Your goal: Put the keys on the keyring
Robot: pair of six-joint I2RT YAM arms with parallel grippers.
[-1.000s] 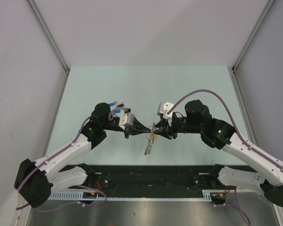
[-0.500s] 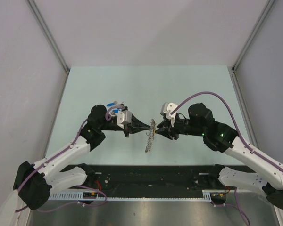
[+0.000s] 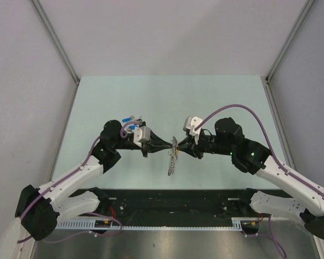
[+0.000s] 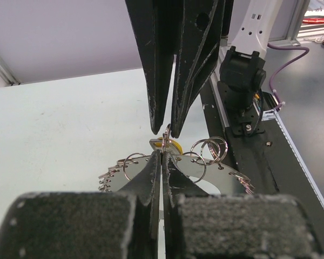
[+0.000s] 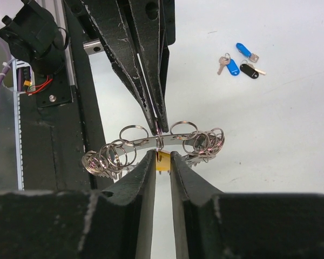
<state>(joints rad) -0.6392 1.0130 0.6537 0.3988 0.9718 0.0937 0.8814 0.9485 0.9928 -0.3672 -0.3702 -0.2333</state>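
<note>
Facing each other tip to tip above the table [image 3: 151,97], the two claws meet at the keyring [image 3: 172,160], whose long axis runs crosswise between them, its lower end drooping toward the near edge. The left claw [image 3: 163,144] is fully closed, pinching the ring's flat band near its middle. The right claw [image 3: 182,149] stands a narrow gap apart, with the head of a yellow key [image 5: 163,159] filling that gap and seemingly touching both fingers. The key sits just beside the band on the right claw's side, so I judge the coming move to be the right claw closing on the key. Only the right wrist view shows the spare keys [image 5: 241,60], two blue and one black, lying well apart on the table. From overhead the yellow key is small but can be made out.
</note>
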